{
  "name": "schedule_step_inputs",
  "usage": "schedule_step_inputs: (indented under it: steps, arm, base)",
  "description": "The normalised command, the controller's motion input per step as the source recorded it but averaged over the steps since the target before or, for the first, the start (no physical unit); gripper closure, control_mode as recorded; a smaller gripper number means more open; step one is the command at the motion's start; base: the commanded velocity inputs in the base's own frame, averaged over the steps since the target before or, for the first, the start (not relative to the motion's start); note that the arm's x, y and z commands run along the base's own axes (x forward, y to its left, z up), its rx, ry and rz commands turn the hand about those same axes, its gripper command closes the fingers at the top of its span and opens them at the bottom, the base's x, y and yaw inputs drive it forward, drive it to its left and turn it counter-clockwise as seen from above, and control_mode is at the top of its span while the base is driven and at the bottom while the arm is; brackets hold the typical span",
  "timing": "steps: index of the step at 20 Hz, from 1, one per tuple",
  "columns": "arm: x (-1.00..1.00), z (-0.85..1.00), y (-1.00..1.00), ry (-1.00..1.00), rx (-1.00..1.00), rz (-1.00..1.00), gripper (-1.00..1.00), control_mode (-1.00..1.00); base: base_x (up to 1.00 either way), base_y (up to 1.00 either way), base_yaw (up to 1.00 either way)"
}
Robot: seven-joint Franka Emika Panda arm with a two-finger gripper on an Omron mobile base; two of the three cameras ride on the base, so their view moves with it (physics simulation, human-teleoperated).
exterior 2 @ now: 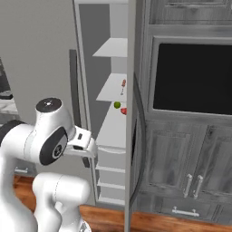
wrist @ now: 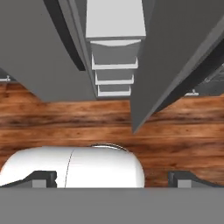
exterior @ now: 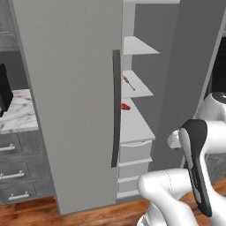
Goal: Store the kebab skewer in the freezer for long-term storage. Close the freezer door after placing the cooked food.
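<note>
With the skewer [exterior: 128, 82] shelved and the gripper [wrist: 112, 179] spread empty, the freezer door [exterior: 70, 101] must be pushed closed.

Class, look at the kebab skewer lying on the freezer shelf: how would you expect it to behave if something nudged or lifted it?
The kebab skewer is a thin straight stick, so it probably stays stiff and feels light. Lying flat on the smooth white shelf, it would likely slide or roll when nudged. Its red chunks sit at one end, so it might tip that way if gripped mid-stick.
</note>
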Motion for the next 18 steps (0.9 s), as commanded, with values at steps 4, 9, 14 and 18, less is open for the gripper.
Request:
schedule_step_inputs:
  steps: [4,9,14,18]
  arm:
    - [-0.08,0.2,-0.89,-0.13,0.01,0.02,-1.0,-1.0]
    - [0.0,0.1,-0.69,-0.1,0.1,0.09,-1.0,-1.0]
    - [0.01,0.06,-0.67,-0.1,0.11,0.11,-1.0,-1.0]
    - [0.16,0.14,-0.79,-0.2,0.1,0.18,-1.0,-1.0]
  base:
    - [0.0,0.0,0.0]
    - [0.0,0.0,0.0]
    - [0.0,0.0,0.0]
    - [0.0,0.0,0.0]
